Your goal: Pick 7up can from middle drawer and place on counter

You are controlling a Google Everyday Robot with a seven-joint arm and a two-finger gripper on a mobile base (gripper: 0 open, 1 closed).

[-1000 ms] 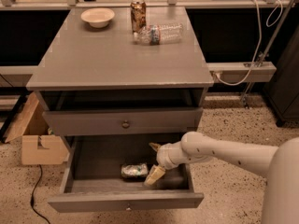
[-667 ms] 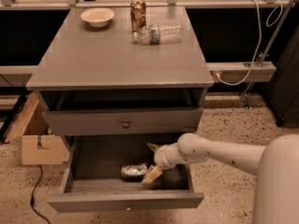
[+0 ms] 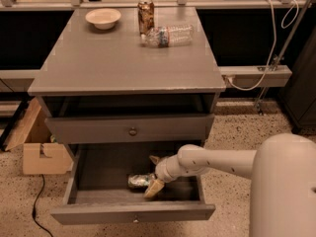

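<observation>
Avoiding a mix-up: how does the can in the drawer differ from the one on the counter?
The 7up can lies on its side in the middle drawer; the brown can stands upright on the counter. The 7up can looks green-silver, the brown can coppery. The hand is at the 7up can, not the brown can. Both are small.

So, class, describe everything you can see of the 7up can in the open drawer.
The 7up can is a small soda can, greenish and silver-white, metal by its sheen. It lies on its side on the grey floor of the open middle drawer, near the front and roughly centred, its length running left to right. The gripper reaches into the drawer at the can's right end; whether it touches the can cannot be told.
</observation>
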